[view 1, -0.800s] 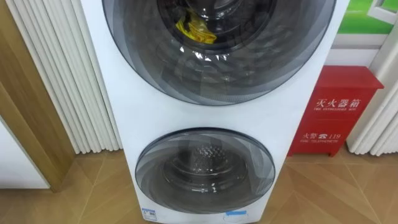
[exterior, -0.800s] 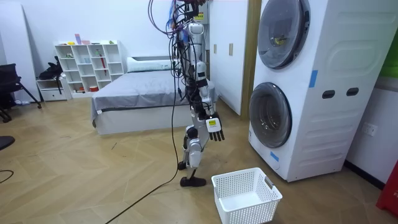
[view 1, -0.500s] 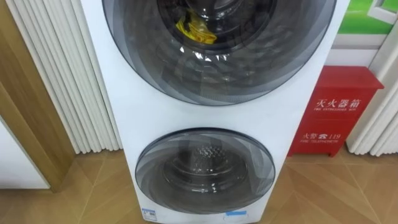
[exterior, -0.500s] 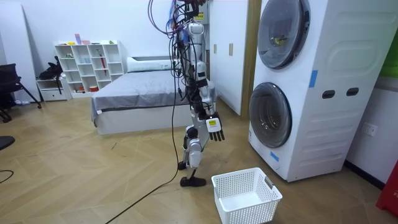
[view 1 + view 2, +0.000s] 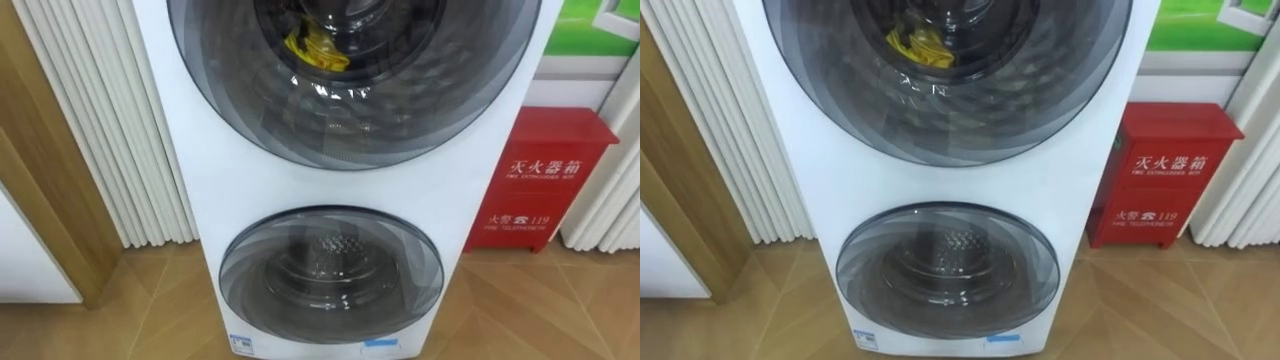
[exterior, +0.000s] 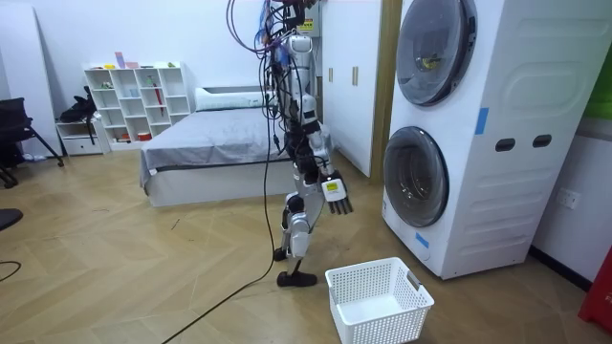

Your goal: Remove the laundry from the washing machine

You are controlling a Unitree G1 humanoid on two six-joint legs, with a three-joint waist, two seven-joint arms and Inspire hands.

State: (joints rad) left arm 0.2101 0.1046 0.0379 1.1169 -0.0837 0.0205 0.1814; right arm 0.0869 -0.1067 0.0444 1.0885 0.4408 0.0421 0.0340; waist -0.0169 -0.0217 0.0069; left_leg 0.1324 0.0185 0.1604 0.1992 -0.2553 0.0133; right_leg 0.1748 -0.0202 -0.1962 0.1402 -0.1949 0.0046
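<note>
A white stacked washing machine [image 5: 250,170] stands right in front of me with both round glass doors closed. Behind the upper door [image 5: 350,90] lies a yellow piece of clothing [image 5: 316,46], which the right eye view also catches [image 5: 921,45]. The lower door [image 5: 330,268] shows a bare metal drum. In the room view I stand about a step from the machine [image 6: 478,143], facing it. My right hand [image 6: 335,193] is held out at hip height, open and holding nothing. A white laundry basket [image 6: 379,302] sits on the floor by my feet.
A red fire-extinguisher box [image 5: 541,180] stands to the right of the machine. White ribbed panels [image 5: 110,130] and a wooden post [image 5: 45,190] flank its left. A bed [image 6: 210,143] and a white shelf [image 6: 134,100] are behind me. The floor is wood.
My right hand has lifted slightly and moved toward the machine. The eye views have shifted a little; the machine and clothing are unmoved.
</note>
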